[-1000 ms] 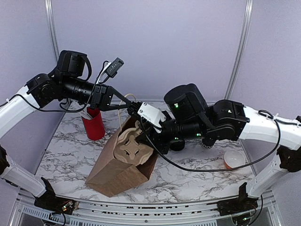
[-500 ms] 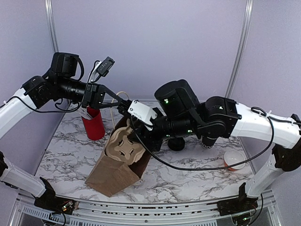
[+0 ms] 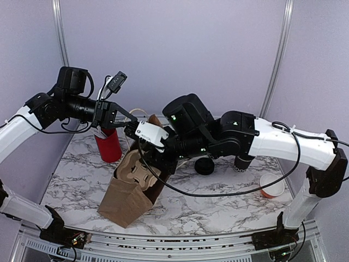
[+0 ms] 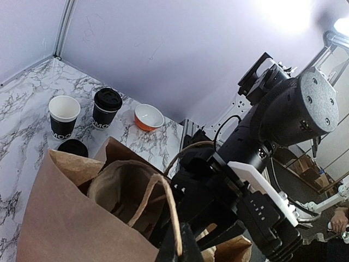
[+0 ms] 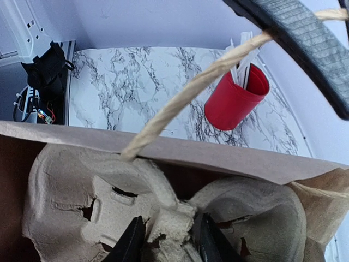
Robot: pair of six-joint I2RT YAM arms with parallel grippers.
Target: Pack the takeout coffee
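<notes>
Pulp carrier [image 5: 71, 180] sat partly in the bag [image 3: 128, 199].
Your left claw [image 4: 181, 245] pinched the handle [image 5: 207, 76], right claw [image 5: 169, 243] the carrier; coffee [image 4: 107, 107] stood on the surface [image 3: 218, 196] beyond. Next you'd seat the carrier flat.

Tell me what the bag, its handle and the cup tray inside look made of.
Bag: brown kraft paper, matte, with creases and folds. Handle: tan twisted cord, probably paper twine; spiral strands show. Cup tray: likely moulded paper pulp, beige, rough and fibrous with torn edges.
</notes>
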